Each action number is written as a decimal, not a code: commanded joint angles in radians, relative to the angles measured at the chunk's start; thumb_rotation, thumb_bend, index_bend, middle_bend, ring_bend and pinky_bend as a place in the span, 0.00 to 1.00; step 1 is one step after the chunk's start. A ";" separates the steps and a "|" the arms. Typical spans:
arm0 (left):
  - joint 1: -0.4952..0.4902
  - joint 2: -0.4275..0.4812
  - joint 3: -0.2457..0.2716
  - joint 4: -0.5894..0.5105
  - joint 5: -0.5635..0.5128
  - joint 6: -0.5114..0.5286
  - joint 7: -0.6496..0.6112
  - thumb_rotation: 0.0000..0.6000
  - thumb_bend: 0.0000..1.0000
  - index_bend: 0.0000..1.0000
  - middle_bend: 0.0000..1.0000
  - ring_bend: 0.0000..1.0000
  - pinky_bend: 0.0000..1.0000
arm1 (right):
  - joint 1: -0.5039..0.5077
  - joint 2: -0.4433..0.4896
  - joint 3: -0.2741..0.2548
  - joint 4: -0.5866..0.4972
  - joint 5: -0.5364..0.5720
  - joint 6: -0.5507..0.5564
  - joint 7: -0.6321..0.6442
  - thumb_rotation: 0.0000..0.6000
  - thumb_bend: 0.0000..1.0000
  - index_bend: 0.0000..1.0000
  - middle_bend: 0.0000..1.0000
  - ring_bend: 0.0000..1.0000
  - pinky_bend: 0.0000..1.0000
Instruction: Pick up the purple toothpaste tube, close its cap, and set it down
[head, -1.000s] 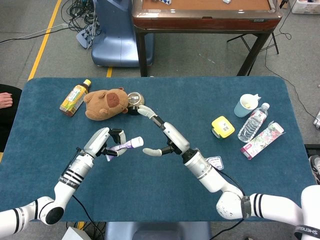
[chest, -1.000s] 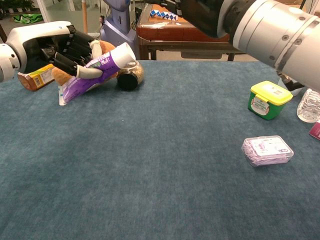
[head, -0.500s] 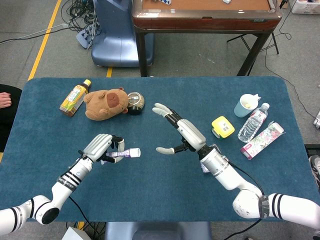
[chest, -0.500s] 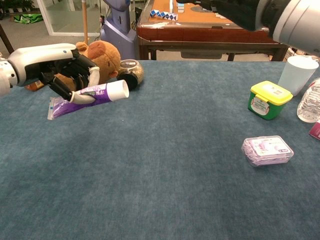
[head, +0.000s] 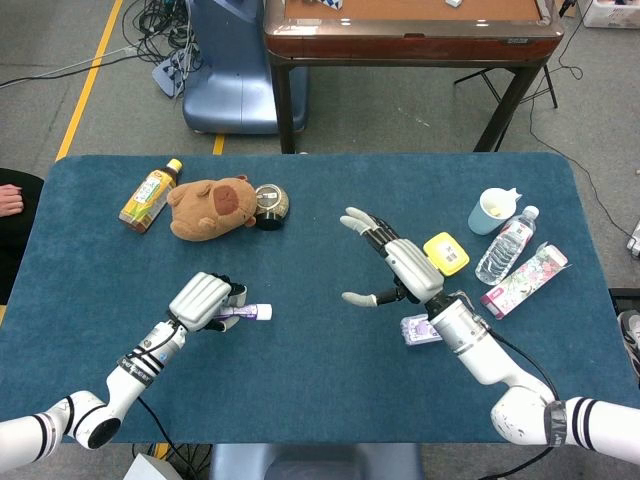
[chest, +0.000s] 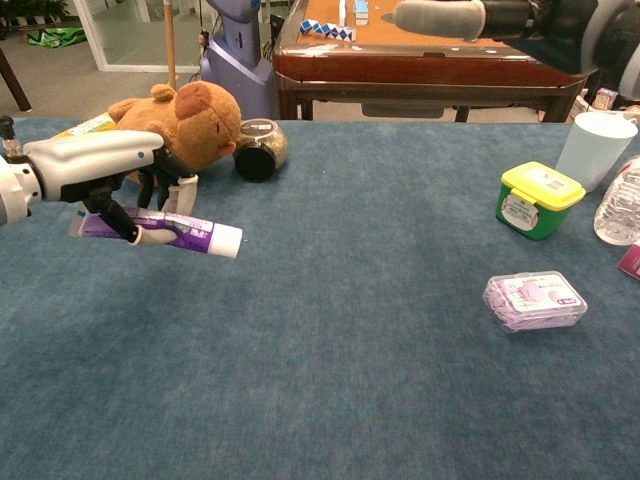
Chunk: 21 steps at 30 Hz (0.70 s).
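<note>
**Tube coming down, right hand backing away**

I am lowering the left hand (head: 203, 299) with the purple toothpaste tube (chest: 160, 230) gripped in its fingers (chest: 152, 236). Over the last second the tube has been dropping from a raised, cap-up tilt near the plush capybara (head: 212, 206) to a nearly level pose low over the counter (head: 300, 380), cap (chest: 228, 240) pointing toward the middle. Meanwhile my right hand (head: 395, 268) has been pulling off to the right, away from the tube; its fingers are spread and holding nothing. The white cap end looks seated on the tube, so I am judging the closing step done and the set-down in progress. The fingers are not released yet.

The chest view is giving me what the head view cannot: the tube from the side, level, the left hand's fingers wrapped under it, and its height above the blue cloth. It is still held clear of the surface, not touching yet. The head view, looking down, hides that gap under the back of the hand, but it shows the whole layout: the two hands well apart, the right hand hovering near the yellow-lidded box (head: 446, 253) and the small clear case (chest: 533, 299), where the chest view is catching only a finger and part of the hand at its top edge.
</note>
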 joint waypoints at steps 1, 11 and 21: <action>0.004 -0.018 0.014 0.028 -0.001 0.005 0.029 1.00 0.34 0.52 0.66 0.45 0.48 | -0.017 0.020 -0.011 0.002 0.004 0.006 -0.007 0.62 0.00 0.00 0.00 0.00 0.00; 0.009 -0.033 0.020 0.075 -0.023 -0.012 0.008 1.00 0.34 0.43 0.59 0.40 0.47 | -0.061 0.080 -0.030 0.006 0.013 0.012 -0.015 0.62 0.00 0.00 0.00 0.00 0.00; 0.016 -0.021 0.024 0.082 -0.068 -0.050 0.007 1.00 0.34 0.19 0.35 0.25 0.41 | -0.096 0.128 -0.040 0.014 0.030 0.015 -0.036 0.62 0.00 0.00 0.00 0.00 0.00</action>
